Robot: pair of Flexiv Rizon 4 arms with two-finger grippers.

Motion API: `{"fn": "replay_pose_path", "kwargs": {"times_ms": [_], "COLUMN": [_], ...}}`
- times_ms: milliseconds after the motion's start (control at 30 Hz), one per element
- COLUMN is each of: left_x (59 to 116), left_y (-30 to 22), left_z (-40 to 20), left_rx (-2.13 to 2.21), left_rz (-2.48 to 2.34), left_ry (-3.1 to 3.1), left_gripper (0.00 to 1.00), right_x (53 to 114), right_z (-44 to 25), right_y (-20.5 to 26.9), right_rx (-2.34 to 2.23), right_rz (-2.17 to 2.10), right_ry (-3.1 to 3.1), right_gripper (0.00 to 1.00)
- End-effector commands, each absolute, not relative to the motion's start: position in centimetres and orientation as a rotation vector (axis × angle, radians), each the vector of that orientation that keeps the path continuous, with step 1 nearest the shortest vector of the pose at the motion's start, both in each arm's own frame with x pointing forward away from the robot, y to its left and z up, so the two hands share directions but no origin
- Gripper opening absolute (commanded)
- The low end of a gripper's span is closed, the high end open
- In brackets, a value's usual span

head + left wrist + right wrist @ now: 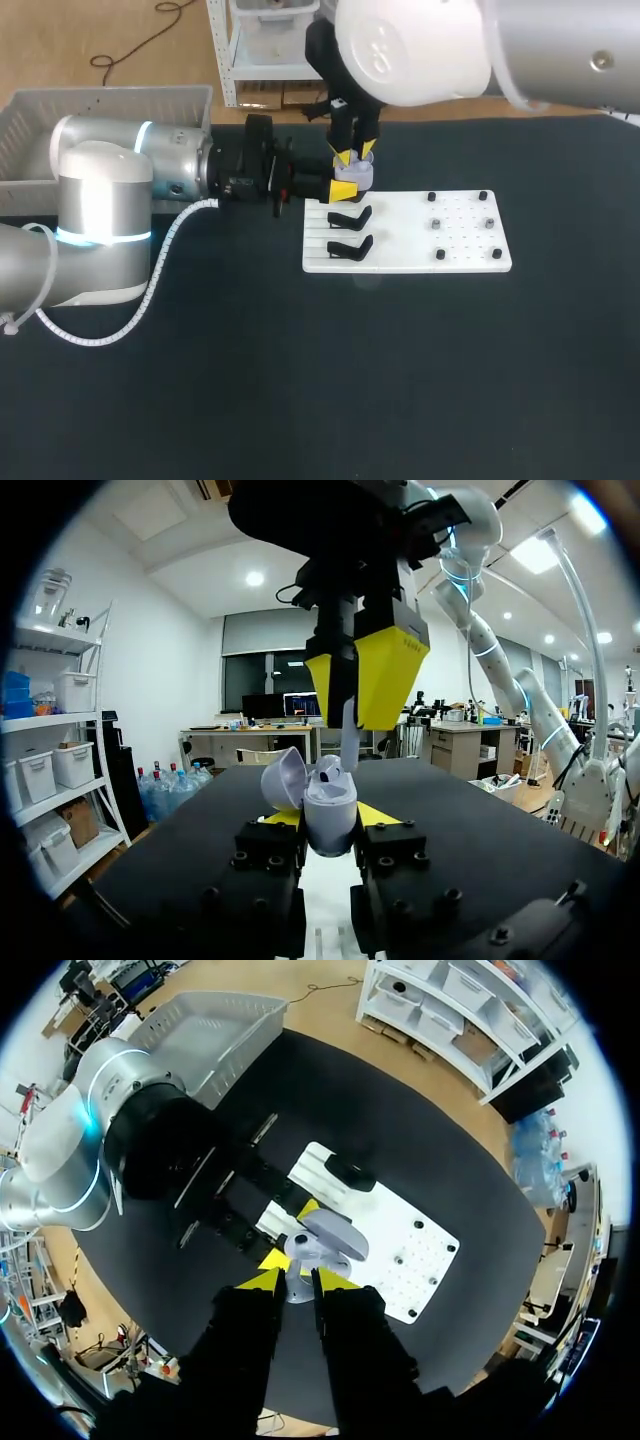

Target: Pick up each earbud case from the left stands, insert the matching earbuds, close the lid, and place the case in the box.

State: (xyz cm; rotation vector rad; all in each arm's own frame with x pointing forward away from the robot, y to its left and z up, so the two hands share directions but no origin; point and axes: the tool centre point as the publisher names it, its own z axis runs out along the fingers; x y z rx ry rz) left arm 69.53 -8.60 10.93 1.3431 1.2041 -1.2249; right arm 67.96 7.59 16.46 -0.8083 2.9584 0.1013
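The pale slatted box (100,105) sits off the left edge of the dark worktop (300,380), close by my left arm. My left arm comes in level from that side, and my left end effector (330,825) is clamped on the earbud case (353,172), one yellow tip pressed against each flank. The case is held upright above the left end of the white board (470,250), with its lid (283,778) swung open and tilted back. Straight above it my right end effector (296,1282) points down, its fingers drawn close together and pinching a small white earbud (348,735) whose lower end reaches the mouth of the open case. Just below the case in the head view, two black stands (350,216) (349,246) lie on the board's left part. Further right, small dark pegs (437,224) dot the rest of the board; I cannot make out what they carry
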Motion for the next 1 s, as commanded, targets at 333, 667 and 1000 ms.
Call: {"fn": "replay_pose_path", "kwargs": {"times_ms": [333, 667, 1000], "left_x": [69.49, 69.49, 69.49], "left_y": [-8.6, -8.6, -8.6], "left_z": [10.85, 10.85, 10.85], "left_rx": [1.341, 1.341, 1.341], "left_rz": [-1.223, -1.223, -1.223], "left_ry": [1.202, 1.202, 1.202], "left_gripper": [0.0, 0.0, 0.0], "right_x": [68.54, 68.73, 68.92], "right_z": [16.03, 15.69, 15.6], "right_y": [7.56, 7.59, 7.56], "right_rx": [-0.793, -0.791, -0.786], "right_rz": [0.101, 0.109, 0.105], "right_ry": [2.978, 2.991, 2.993], "right_gripper": [0.0, 0.0, 0.0]}}
